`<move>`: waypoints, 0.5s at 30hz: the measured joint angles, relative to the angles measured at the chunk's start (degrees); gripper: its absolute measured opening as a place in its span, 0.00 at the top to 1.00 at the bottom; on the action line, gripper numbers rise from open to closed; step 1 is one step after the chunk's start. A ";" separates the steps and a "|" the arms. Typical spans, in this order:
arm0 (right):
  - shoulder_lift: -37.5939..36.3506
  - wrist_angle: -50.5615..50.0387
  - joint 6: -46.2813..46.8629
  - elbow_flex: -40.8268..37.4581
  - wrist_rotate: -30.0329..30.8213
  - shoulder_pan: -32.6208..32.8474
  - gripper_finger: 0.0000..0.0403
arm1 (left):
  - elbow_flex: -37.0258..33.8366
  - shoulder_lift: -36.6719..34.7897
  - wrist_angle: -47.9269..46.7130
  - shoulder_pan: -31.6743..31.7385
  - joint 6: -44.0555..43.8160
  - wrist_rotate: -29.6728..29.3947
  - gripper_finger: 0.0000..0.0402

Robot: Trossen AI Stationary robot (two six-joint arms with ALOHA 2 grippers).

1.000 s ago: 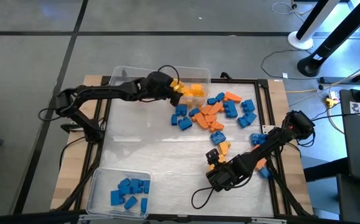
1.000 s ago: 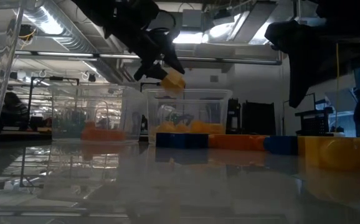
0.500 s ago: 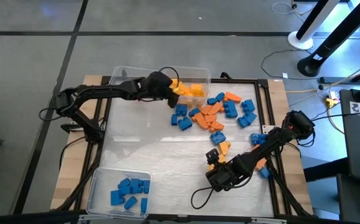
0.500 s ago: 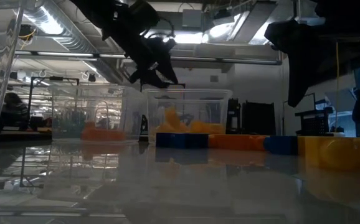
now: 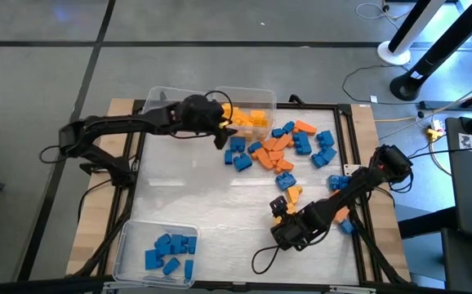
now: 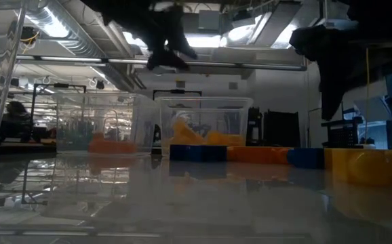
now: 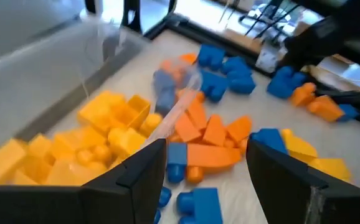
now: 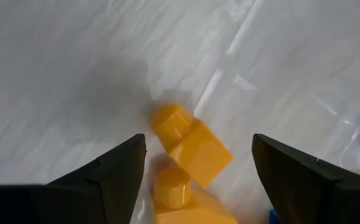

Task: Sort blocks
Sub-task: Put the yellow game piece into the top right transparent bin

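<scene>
Hovering at the near rim of the clear bin (image 5: 164, 95) at the table's far edge, the left gripper (image 5: 222, 131) has its fingers (image 7: 144, 167) partly open with nothing between them; that bin holds a heap of yellow blocks (image 5: 251, 119), seen close in the left wrist view (image 7: 86, 140); in the low view the same gripper (image 6: 171, 57) hangs dark above the bin (image 6: 204, 127), clear of its rim.

Just beside the bin, toward the table's far right corner, lies a loose pile of blue and orange blocks (image 5: 281, 149) on the white table top (image 5: 203, 204); a few more blue, orange and yellow pieces are strewn along the right edge.

Low over the table near its right edge, the right gripper (image 5: 281, 222) has its fingers (image 8: 102, 177) parted, and a yellow block (image 8: 189, 146) lies on the surface between them, untouched by either finger; a second yellow piece (image 8: 174, 196) sits just beside it.

A second clear bin (image 5: 126, 249) stands at the near left corner, holding only blue blocks (image 5: 171, 251); it is well apart from both arms.
</scene>
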 joint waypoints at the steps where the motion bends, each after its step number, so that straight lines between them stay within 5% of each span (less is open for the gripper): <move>1: 0.00 -0.26 -1.29 0.00 -0.45 -0.45 0.28 | 0.01 -0.83 -0.05 -0.68 0.42 -0.01 0.48; 9: 0.00 -0.48 -11.80 -0.40 -9.80 -5.27 0.28 | 0.02 -5.44 -6.82 -7.14 1.49 0.14 0.48; 15: 0.00 1.82 -15.71 -3.37 -9.94 -6.37 0.28 | 0.02 -5.70 -11.68 -12.79 1.77 0.07 0.48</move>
